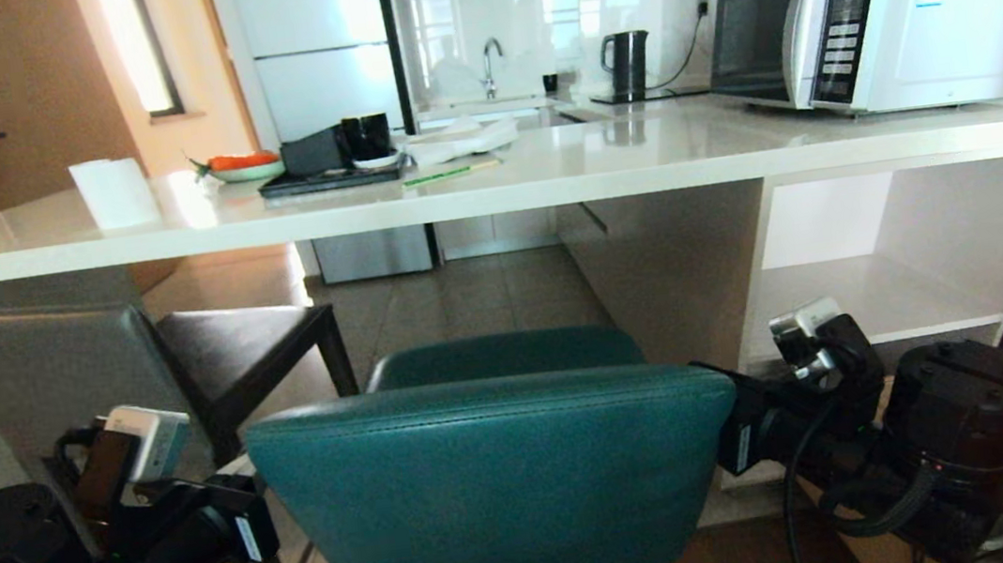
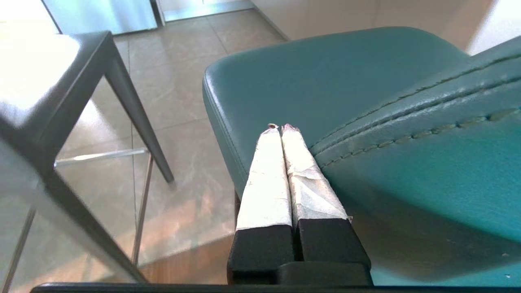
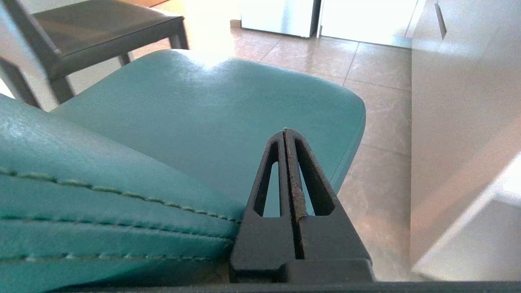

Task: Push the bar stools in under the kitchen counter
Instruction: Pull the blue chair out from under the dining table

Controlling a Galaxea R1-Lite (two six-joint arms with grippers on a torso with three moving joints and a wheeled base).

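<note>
The teal bar stool stands right in front of me, its padded back toward me and its seat pointing at the kitchen counter. My left gripper is shut, its white-taped fingers lying against the left end of the teal back, over the seat's edge. My right gripper is shut too, its black fingers lying at the right end of the back. In the head view both sets of fingertips are hidden behind the backrest. The grey bar stool stands to the left, turned at an angle, its seat below the counter top.
On the counter are a microwave, a kettle, a black tray with cups, a paper roll and a plate with carrot. Open white shelves and their side panel flank the teal stool's right.
</note>
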